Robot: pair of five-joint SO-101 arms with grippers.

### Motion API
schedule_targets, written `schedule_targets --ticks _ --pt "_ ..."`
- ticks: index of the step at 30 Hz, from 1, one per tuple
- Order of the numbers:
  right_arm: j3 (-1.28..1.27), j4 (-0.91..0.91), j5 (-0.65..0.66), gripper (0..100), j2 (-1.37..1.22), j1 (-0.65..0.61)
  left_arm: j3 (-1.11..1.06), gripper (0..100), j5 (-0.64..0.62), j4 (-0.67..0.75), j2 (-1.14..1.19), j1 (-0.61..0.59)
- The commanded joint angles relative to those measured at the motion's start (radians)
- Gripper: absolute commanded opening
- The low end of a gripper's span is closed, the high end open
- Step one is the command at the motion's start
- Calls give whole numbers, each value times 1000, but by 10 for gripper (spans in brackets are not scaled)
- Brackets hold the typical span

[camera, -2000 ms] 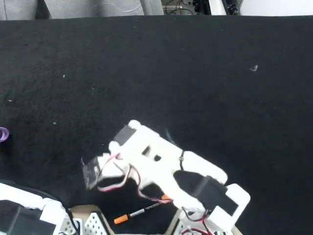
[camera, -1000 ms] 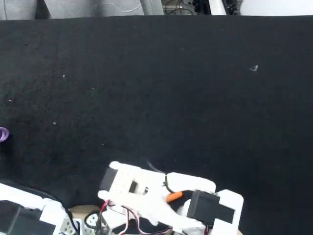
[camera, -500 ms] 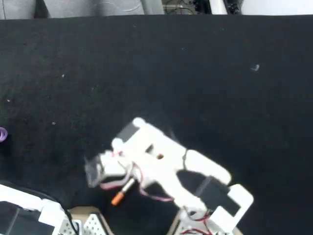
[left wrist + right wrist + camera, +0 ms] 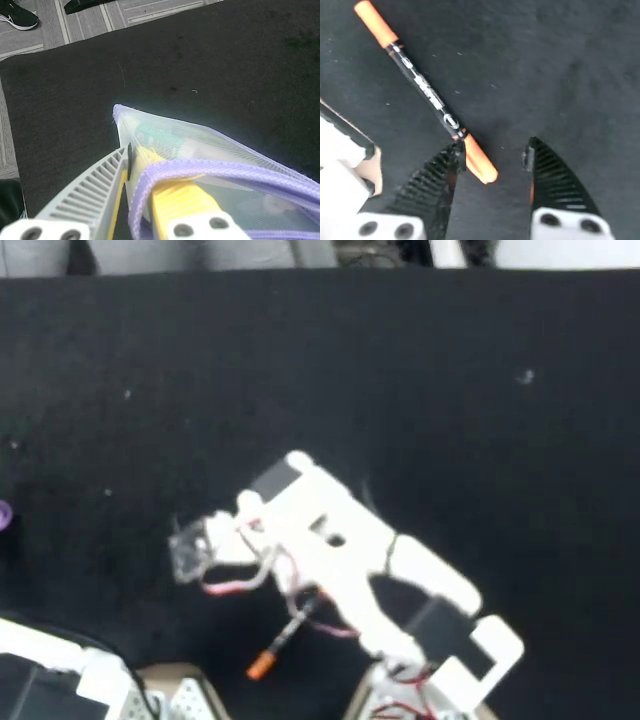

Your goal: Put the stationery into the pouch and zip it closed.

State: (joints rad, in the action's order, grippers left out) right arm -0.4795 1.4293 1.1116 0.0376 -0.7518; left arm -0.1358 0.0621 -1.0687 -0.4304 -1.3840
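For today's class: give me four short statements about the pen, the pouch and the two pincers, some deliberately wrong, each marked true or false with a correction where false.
1. The pen is orange at both ends. True.
2. The right pincer is shut on the pen. False: its jaws stand apart, with one orange end of the pen between them.
3. The left pincer grips the pouch. True.
4. The pouch has green edging. False: its edging is purple.

Table (image 4: 450,390) wide open — pen (image 4: 427,97) at right jaws.
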Motion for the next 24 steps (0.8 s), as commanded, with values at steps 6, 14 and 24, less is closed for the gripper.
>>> schedule_targets --ticks 6,14,24 --pt "-116 -18 3 201 76 -43 71 30 -9 8 -52 12" --pt "-366 -206 3 201 323 -43 71 30 -11 8 -52 12" --pt "-493 -308 3 201 329 -38 71 30 -9 8 -58 12"
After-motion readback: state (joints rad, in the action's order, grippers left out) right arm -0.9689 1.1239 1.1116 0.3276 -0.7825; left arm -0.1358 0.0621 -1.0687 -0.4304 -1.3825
